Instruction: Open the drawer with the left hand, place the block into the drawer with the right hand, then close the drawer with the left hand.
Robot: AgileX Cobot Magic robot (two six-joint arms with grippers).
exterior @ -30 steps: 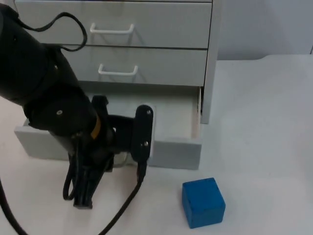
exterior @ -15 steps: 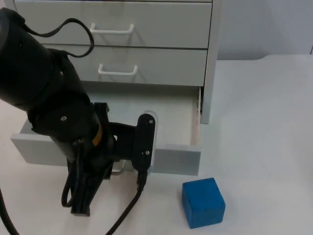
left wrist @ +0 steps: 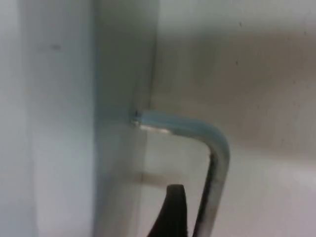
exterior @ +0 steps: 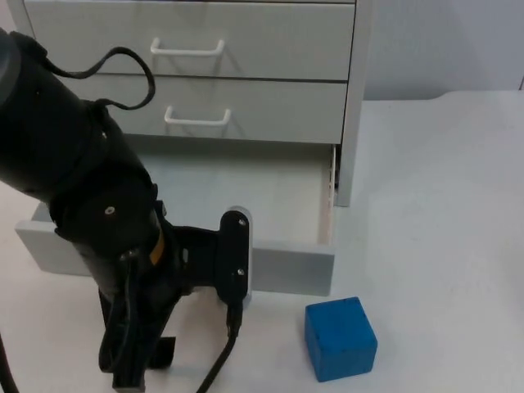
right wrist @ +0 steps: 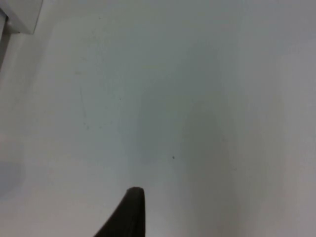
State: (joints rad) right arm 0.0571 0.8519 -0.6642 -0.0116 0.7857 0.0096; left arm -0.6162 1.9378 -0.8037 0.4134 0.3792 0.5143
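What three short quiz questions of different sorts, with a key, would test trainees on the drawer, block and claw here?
1. True or false: the block lies inside the bottom drawer.
2. Which drawer is pulled out? A top, B middle, C bottom.
3. Fill in: at the drawer's front, beside the left claw's fingertip, runs a metal ____.

Key: 1 false, it sits on the table in front of the drawer; 2 C; 3 handle.
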